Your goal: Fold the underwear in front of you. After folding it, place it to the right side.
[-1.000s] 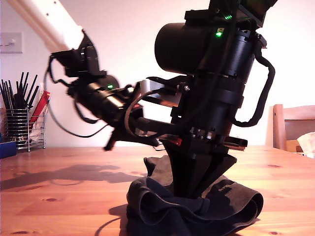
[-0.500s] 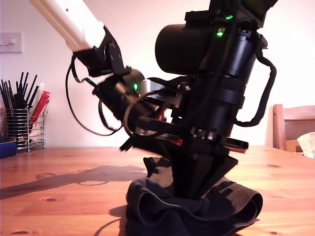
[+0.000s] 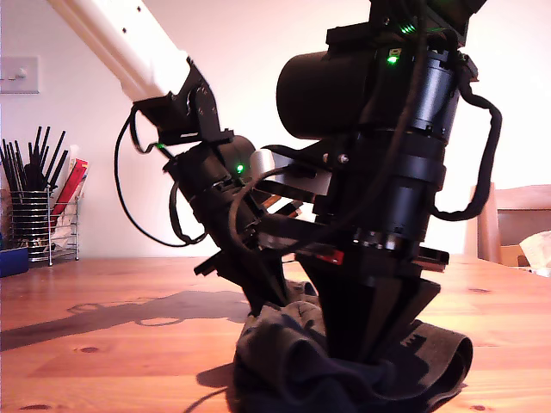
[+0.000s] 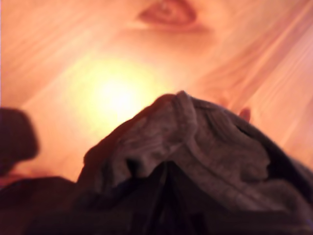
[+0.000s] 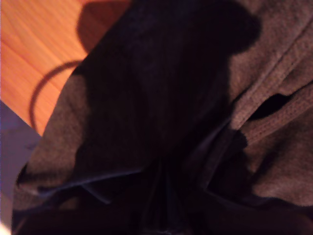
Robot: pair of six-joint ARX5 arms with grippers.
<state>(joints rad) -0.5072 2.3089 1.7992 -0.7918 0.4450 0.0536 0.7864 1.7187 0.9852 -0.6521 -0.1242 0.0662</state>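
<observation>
The underwear [image 3: 405, 370] is a dark charcoal heap on the wooden table [image 3: 103, 344], low in the exterior view. My second gripper [image 3: 362, 348], on the big black arm nearest the camera, points straight down into the heap. In the second wrist view its fingers meet on a dark fold of the underwear [image 5: 274, 147], so my second gripper [image 5: 161, 196] is shut on the cloth. My first gripper [image 3: 269, 303], on the white-linked arm behind, reaches down to the heap's far side. There the underwear [image 4: 195, 142] rises in a pinched peak, and my first gripper [image 4: 165, 200] looks shut on it.
A wire basket of dark utensils [image 3: 39, 206] and a blue box [image 3: 13, 260] stand at the exterior view's far left. A wooden chair back [image 3: 516, 219] shows at the exterior view's right. Bare table [image 4: 112, 93] lies beyond the cloth.
The white-linked arm swung toward the exterior view's right and came down onto the cloth's far side. The near arm and the heap shifted slightly toward the exterior view's right.
</observation>
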